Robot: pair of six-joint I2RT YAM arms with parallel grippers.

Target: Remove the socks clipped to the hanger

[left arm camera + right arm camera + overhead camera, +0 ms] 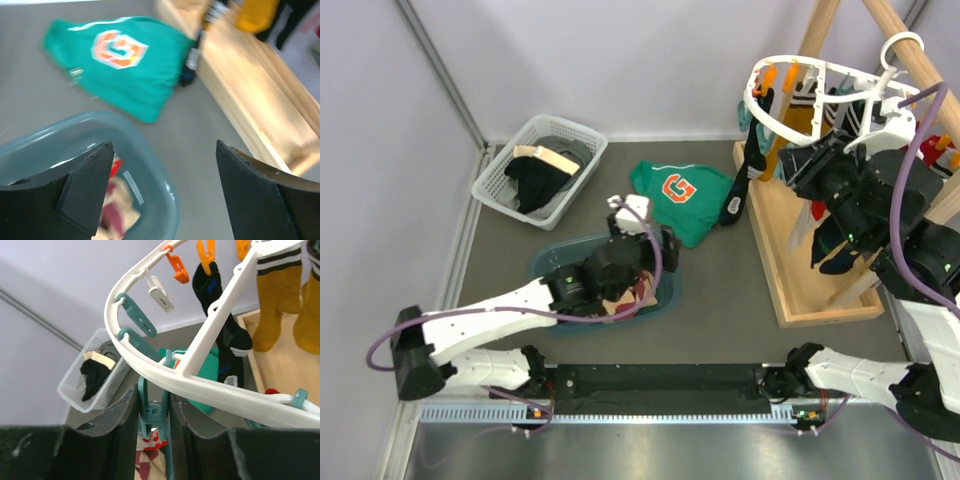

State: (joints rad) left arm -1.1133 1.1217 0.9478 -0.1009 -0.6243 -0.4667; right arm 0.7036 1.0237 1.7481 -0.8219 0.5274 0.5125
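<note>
The large white plastic oval hanger (215, 392) hangs from the wooden pole (935, 75) at your right, with mustard and black fabric socks (272, 305) clipped on. Your left gripper (164, 146) gapes above the blue-grey plastic tub (150, 150). Your right gripper (153, 392) pinches a small teal clip (149, 412). This looks like unclipping; next, let go of the clip.

High rear overview plus two close wrist views, green sweatshirt (682, 203) in all

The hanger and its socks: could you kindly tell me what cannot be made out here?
Top external: the right arm covers the near half of the hanger, so the socks cannot be counted.
Right wrist: the right gripper has its jaws around a teal clip; what hangs below is hidden.
Left wrist: blurred; the left gripper hides much of the bin.
</note>
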